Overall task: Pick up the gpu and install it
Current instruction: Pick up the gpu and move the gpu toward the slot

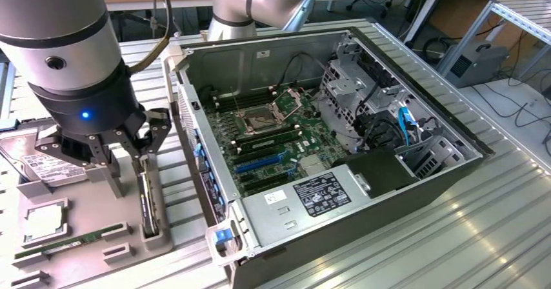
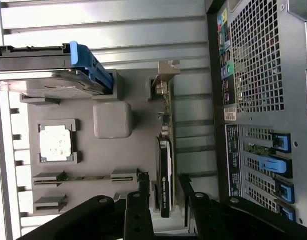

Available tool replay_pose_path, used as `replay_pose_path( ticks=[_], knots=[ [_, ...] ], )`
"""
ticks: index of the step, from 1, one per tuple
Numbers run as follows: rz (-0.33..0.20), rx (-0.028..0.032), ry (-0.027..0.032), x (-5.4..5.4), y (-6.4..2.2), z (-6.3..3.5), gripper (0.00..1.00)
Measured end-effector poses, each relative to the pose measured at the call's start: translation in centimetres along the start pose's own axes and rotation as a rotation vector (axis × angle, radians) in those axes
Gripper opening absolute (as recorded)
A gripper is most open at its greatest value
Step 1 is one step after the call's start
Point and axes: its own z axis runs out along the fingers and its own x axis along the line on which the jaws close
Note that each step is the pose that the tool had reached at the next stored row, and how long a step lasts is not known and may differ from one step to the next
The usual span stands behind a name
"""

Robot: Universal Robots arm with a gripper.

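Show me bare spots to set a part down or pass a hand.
Free: wide bare slats of the table on the exterior view's right of the case; a narrow slatted strip between case and tray. Crowded: the tray, where the open tool straddles the gpu, and inside the case.

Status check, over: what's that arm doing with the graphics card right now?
Status: gripper open, straddling gpu, gaps either side. Card on edge in gray tray, not yet lifted. Computer case open alongside.
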Motion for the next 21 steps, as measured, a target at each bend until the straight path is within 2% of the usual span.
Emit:
replay_pose_path(
  ticks=[5,9,10,18,21],
  knots=[
    [0.000,0.0001,0.0005,0.0,-0.09,1.80,0.36],
    [0.000,0.0002,0.0005,0.0,-0.23,1.87,0.37],
    [0.000,0.0001,0.0005,0.0,-0.23,1.87,0.44],
    [0.000,0.0005,0.0027,-0.4,-0.83,1.90,0.44],
    [0.000,0.0003,0.0028,-0.7,-0.86,2.27,0.44]
  ],
)
